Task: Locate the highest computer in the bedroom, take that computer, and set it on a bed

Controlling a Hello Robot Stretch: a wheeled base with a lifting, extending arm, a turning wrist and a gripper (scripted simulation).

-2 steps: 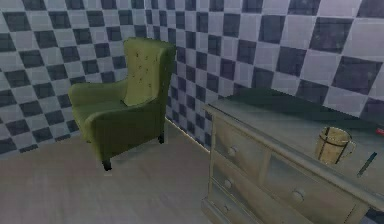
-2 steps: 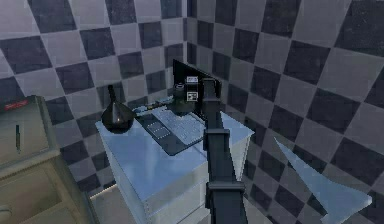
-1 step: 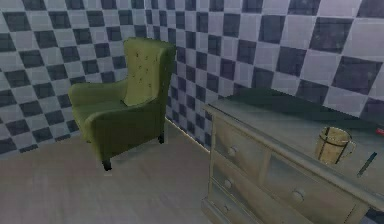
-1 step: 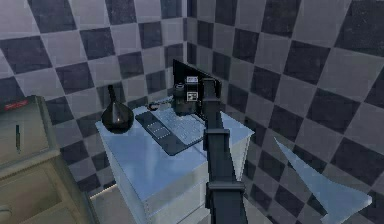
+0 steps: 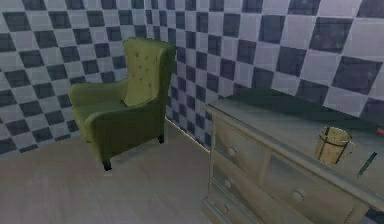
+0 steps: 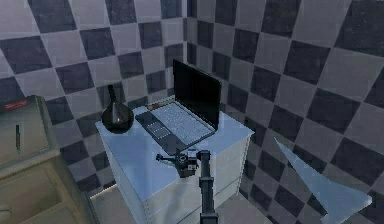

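Gripper [image 6: 171, 160] sits near the laptop [image 6: 190, 108], perhaps at its front edge; I cannot tell whether it holds anything. A skewed reach could topple the black vase [image 6: 117, 112]

arm [image 6: 206, 192]: dark square bar | pincer [image 6: 166, 158]: dark body, thin-fingered

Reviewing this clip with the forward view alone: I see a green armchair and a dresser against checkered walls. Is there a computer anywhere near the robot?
Observer: Yes. In the arm side view an open laptop stands on a pale cabinet.
Operator: Anything else on that top?
Observer: A dark round vase, at the laptop's left in the picture.
Operator: Where is the arm?
Observer: The end effector shows at the cabinet's near edge, just below the laptop's keyboard in the picture.
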